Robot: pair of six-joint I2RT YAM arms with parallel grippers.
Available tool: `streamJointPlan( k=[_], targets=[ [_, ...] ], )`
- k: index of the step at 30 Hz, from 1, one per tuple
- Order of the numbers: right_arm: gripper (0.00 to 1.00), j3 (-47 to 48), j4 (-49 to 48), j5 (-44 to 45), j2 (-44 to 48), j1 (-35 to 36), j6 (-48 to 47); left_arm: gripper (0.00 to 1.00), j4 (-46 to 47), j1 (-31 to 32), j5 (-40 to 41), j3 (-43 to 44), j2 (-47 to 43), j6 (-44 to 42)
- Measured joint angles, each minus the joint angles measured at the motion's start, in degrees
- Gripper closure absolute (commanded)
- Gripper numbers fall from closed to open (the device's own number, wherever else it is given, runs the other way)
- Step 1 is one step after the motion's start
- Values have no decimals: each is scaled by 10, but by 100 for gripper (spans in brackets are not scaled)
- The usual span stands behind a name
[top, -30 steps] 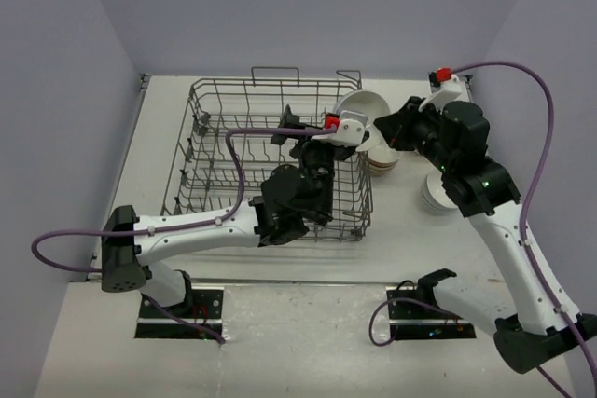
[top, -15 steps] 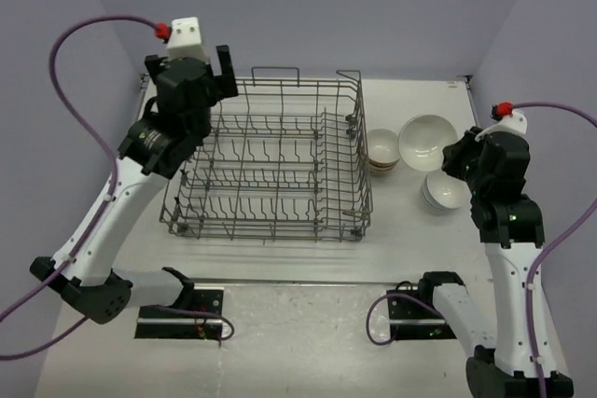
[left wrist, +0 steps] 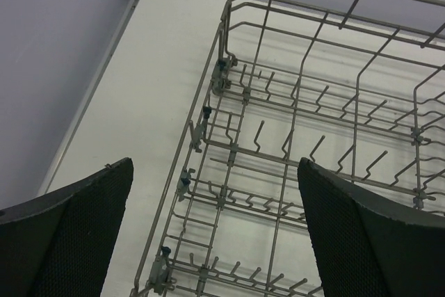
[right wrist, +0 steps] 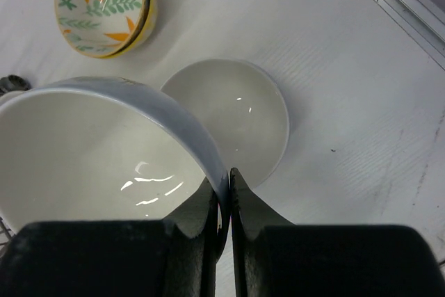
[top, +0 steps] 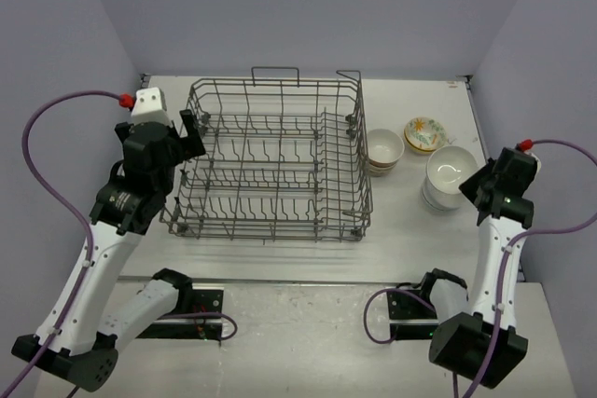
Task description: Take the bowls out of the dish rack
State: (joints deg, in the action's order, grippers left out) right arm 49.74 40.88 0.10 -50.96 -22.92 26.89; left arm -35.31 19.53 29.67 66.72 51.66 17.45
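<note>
Worktop (top: 401,221), carrying the dish rack (top: 270,160) at its middle; my left tool (left wrist: 215,165) hangs over the rack's left edge, jaws spread wide and holding nothing. Right of the rack sit a tan bowl (top: 384,149) and a floral bowl (top: 424,132). My right tool (right wrist: 224,182) is pinched tight on the rim of a white bowl (right wrist: 104,151), with a second white bowl (right wrist: 236,116) close beside it.

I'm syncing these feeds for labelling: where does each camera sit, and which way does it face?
Top external: above and behind the robot, looking down at the rack; left arm and right arm show.
Left wrist: at the rack's left edge, looking down over it; open left gripper shows.
Right wrist: above a white bowl, looking down; right gripper pinches its rim.
Shared: floral bowl, in top external and right wrist.
</note>
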Motion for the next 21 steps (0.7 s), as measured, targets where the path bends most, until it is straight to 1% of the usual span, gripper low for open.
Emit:
streamJointPlan(
  k=[4, 8, 13, 21],
  targets=[
    [100, -3, -27, -26, -16, -31, 15, 0, 9, 0, 0, -50, -48, 0],
    [100, -6, -45, -41, -57, -41, 21, 0, 15, 6, 3, -78, -79, 0],
    [100, -6, -57, -45, -90, -48, 25, 0, 30, 17, -1, -85, -81, -1],
    [100, -27, -73, -47, -104, -49, 25, 0, 35, 17, -10, -103, -84, -1]
  ],
)
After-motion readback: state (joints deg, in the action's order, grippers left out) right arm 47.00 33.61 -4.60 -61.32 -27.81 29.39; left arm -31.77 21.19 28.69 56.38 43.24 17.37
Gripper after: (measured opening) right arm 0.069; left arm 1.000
